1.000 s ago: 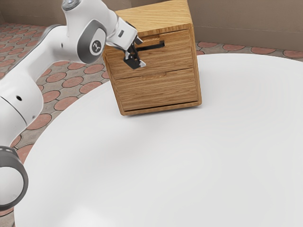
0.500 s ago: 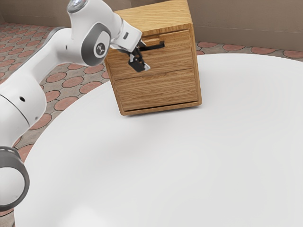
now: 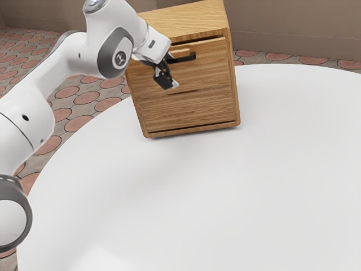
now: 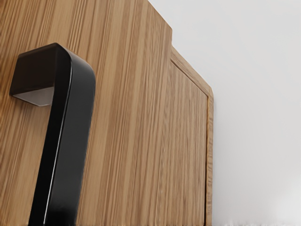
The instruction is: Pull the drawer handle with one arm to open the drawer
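A wooden cabinet (image 3: 189, 96) with two drawers stands at the far side of the round white table (image 3: 225, 186). The top drawer (image 3: 206, 65) sticks out a little past the lower drawer front (image 4: 188, 155). Its black bar handle (image 3: 183, 56) runs across the front. My black gripper (image 3: 164, 72) is at the handle's end nearer the exterior view's left, shut on the bar. In the wrist view the handle (image 4: 61, 141) is close up, running down the drawer front toward my hand.
The table spreads wide and bare in front of the cabinet. Beyond its edge lies a floor of red round tiles (image 3: 67, 96). A brown wall (image 3: 293, 22) rises behind the cabinet.
My hand has shifted slightly toward the exterior view's right and down along the drawer front. The handle sits a touch lower and the top drawer has come out a little.
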`<state>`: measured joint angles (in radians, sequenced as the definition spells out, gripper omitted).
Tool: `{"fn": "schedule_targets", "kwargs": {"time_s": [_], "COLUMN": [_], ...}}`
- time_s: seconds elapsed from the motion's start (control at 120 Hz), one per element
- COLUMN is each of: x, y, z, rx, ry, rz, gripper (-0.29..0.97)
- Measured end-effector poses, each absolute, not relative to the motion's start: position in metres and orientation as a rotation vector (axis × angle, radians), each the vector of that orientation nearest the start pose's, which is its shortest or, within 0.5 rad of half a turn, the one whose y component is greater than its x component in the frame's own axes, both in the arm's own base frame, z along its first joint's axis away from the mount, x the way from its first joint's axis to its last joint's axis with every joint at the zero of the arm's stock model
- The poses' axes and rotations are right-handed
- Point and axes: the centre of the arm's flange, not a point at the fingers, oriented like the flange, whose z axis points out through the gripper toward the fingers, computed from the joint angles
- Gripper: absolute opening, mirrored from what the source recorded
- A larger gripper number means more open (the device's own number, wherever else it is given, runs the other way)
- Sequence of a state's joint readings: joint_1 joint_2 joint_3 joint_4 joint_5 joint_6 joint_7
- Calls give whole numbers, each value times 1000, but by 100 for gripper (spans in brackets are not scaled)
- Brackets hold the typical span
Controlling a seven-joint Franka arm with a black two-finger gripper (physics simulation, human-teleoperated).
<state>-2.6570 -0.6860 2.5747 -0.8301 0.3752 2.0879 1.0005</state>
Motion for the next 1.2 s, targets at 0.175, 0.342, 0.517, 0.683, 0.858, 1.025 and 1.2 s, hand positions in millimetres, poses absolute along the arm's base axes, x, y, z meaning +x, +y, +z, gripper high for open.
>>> {"fn": "schedule_targets", "kwargs": {"time_s": [0.175, 0.342, 0.517, 0.683, 0.858, 1.025, 1.2], "x": [742, 740, 739, 724, 648, 551, 571], "y": [148, 148, 133, 121, -8, -97, -30], "z": [627, 622, 630, 643, 720, 837, 771], "rx": [-2424, -2445, -2445, -2447, -2362, -2232, -2620], "ry": [1208, 1214, 1238, 1256, 1455, 1453, 1195], "rz": [-714, -682, -692, -639, -537, -588, -290], "gripper": [68, 68, 63, 66, 61, 65, 67]}}
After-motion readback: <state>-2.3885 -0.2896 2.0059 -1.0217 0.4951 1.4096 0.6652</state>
